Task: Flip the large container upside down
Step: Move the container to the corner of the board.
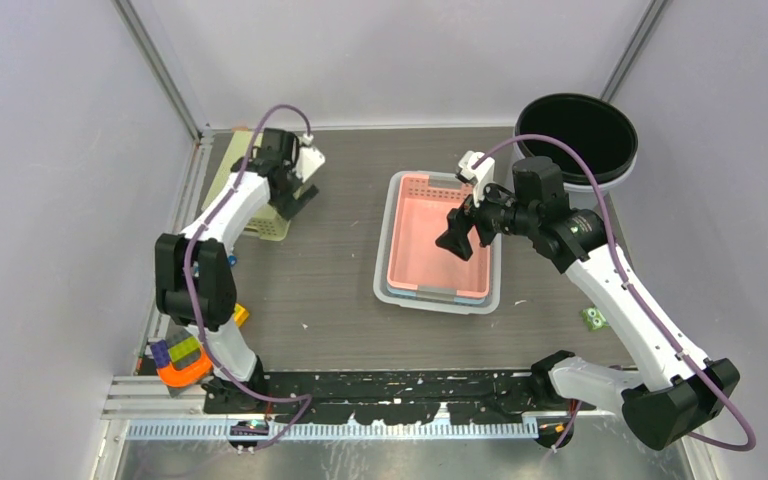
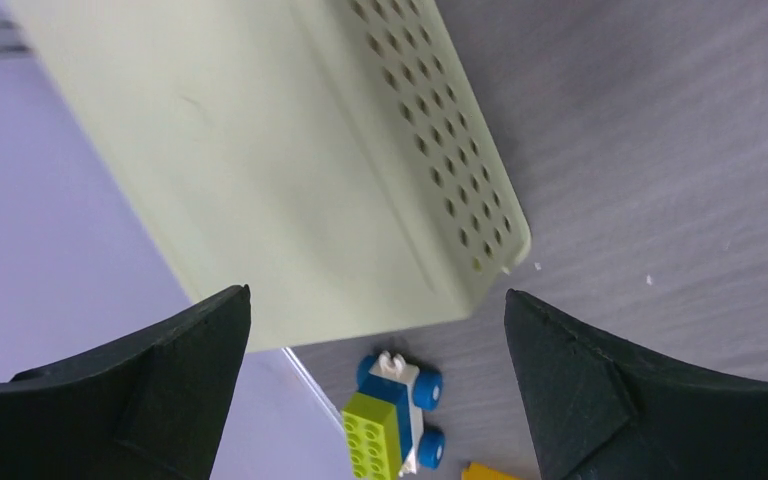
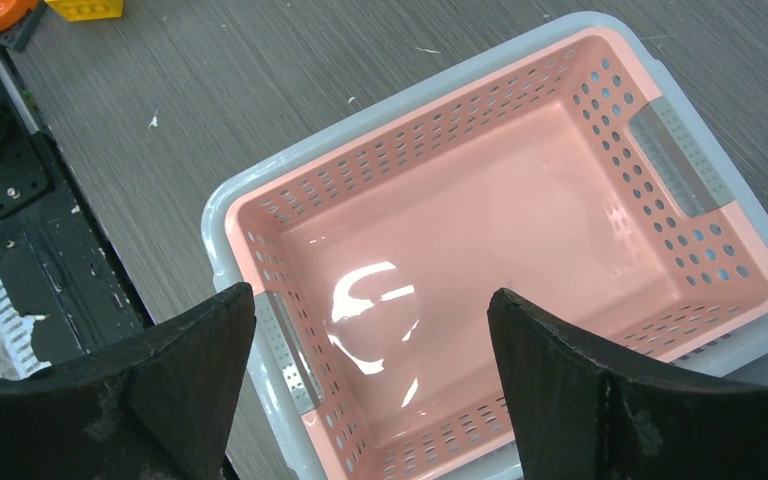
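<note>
A pale green perforated container (image 1: 263, 226) lies at the far left by the wall, its smooth flat bottom (image 2: 260, 160) facing up. My left gripper (image 1: 293, 197) hangs just over its near right corner, open, touching nothing (image 2: 376, 293). In the middle stands a pink perforated basket (image 1: 425, 240), open side up and empty, nested inside a grey tub (image 1: 384, 287). Over the basket's right side, my right gripper (image 1: 458, 240) hovers open and empty. The right wrist view looks down between its fingers (image 3: 370, 292) into the pink basket (image 3: 480, 230) and onto the tub's rim (image 3: 213, 215).
A big round black bin (image 1: 575, 130) stands at the back right. A small blue and lime toy car (image 2: 397, 410) and a yellow brick (image 2: 485, 472) lie near the green container. An orange and multicoloured brick pile (image 1: 182, 360) is front left; a green brick (image 1: 593, 318) lies right.
</note>
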Motion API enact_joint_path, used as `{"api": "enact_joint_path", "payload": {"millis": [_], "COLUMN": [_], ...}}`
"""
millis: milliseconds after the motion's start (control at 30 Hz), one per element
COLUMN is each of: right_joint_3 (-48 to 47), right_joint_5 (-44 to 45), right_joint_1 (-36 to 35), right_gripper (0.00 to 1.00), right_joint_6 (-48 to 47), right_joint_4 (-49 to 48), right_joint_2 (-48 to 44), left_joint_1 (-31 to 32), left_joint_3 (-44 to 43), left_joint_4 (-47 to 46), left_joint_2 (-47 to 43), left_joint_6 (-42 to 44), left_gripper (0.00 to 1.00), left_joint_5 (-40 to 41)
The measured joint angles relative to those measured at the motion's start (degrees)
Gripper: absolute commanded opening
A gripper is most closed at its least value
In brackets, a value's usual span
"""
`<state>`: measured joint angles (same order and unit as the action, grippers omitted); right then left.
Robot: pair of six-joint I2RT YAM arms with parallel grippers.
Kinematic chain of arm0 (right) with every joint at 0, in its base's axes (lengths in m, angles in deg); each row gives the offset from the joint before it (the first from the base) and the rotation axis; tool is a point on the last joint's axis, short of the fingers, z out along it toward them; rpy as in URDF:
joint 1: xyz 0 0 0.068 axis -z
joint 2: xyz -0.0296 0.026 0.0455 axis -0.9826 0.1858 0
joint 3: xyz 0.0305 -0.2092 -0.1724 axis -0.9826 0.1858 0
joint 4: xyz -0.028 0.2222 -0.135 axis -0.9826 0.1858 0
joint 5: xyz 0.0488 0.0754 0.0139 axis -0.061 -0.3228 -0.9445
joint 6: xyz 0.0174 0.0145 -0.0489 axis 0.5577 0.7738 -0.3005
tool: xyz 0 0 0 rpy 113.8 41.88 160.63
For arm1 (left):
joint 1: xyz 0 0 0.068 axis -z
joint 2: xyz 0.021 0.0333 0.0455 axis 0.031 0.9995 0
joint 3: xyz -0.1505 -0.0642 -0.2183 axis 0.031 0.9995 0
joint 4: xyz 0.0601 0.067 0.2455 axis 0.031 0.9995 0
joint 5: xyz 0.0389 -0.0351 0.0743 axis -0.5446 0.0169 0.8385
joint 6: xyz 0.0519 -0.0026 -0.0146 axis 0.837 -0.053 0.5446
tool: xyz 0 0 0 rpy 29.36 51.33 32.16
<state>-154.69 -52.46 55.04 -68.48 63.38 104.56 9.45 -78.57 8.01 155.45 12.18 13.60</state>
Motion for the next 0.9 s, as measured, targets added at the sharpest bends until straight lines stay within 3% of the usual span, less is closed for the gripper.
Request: {"api": "enact_joint_path", "payload": {"millis": [267, 667, 900], "right_joint_3": [0.0, 0.0, 0.0], "right_joint_5": [0.0, 0.0, 0.0], "right_joint_1": [0.0, 0.0, 0.0], "right_gripper": [0.9, 0.9, 0.9], "right_joint_6": [0.0, 0.0, 0.0], "right_joint_4": [0.0, 0.0, 0.0], "right_joint_2": [0.0, 0.0, 0.1], "left_joint_1": [0.0, 0.1, 0.0], "left_joint_3": [9.3, 7.1, 4.3], "left_joint_4": [-1.5, -8.3, -8.4], "left_joint_2": [0.4, 10.4, 12.6], "left_joint_6": [7.6, 6.5, 2.4], "left_gripper": [1.0, 0.9, 0.84], "left_joint_5": [3.2, 13.2, 14.6]}}
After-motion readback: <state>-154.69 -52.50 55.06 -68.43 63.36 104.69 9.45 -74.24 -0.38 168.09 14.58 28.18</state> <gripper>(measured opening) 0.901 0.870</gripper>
